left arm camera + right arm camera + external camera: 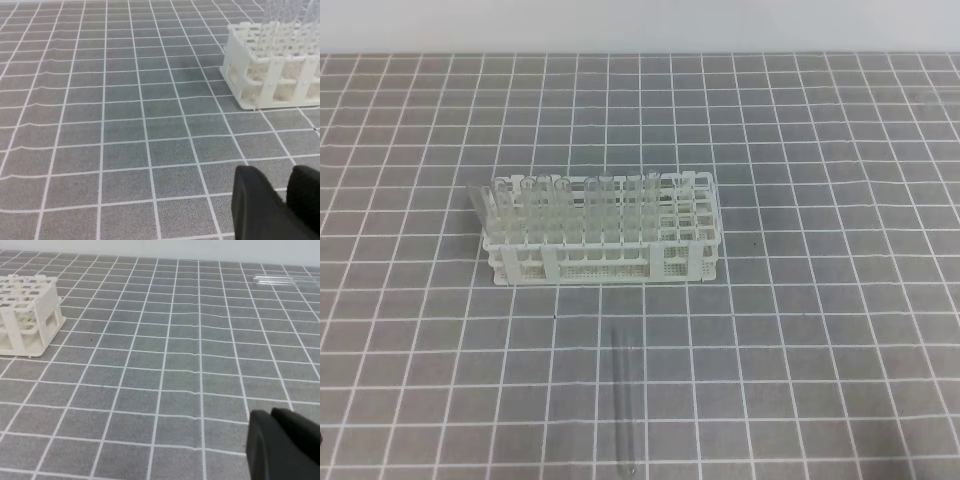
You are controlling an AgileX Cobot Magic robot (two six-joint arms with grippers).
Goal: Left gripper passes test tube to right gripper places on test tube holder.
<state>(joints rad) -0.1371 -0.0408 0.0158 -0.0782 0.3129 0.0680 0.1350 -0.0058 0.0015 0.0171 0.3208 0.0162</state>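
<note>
The test tube (623,400) lies flat on the grey grid mat, in front of the test tube holder (685,262) and pointing away from it. The holder is a white grid rack with several clear tubes standing in its left part. In the left wrist view the left gripper (288,195) shows at the bottom right, its black fingers (255,207) close together and holding nothing. The holder (270,80) is ahead of it on the right. The right gripper (272,416) is a single dark mass at the bottom right, holding nothing, with the holder (42,315) far to its left. Only a bit of each gripper appears in the exterior view.
One clear tube (480,205) leans outward at the rack's left end. Another clear tube (285,280) lies on the mat far back on the right of the right wrist view. The grid mat (820,330) spreads around the rack.
</note>
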